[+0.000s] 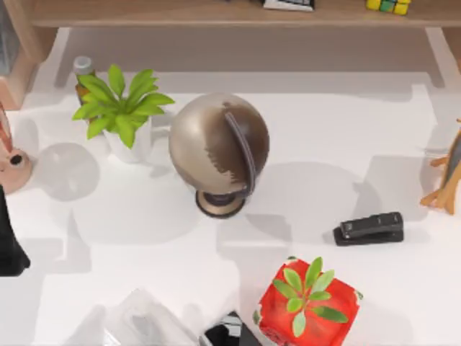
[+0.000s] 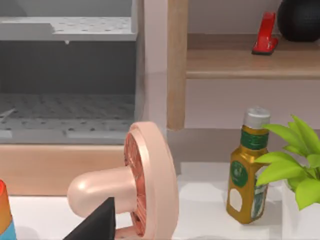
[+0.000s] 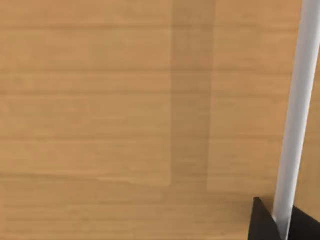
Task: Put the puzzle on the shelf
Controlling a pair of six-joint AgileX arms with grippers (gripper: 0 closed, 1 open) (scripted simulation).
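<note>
On the shelf (image 1: 180,13) at the top view's far right lies the puzzle (image 1: 388,6) (yellow and green tiles); each end effector's state I cannot tell.

On the bench (image 1: 403,288) I see a bronze globe (image 1: 218,144) near the middle, a leafy plant in a white pot (image 1: 122,108) just left of it, a black stapler (image 1: 369,228) to the right, and a red cube-shaped plant pot (image 1: 308,303) at the front. A golden bottle (image 2: 246,170) stands behind the white pot.
</note>
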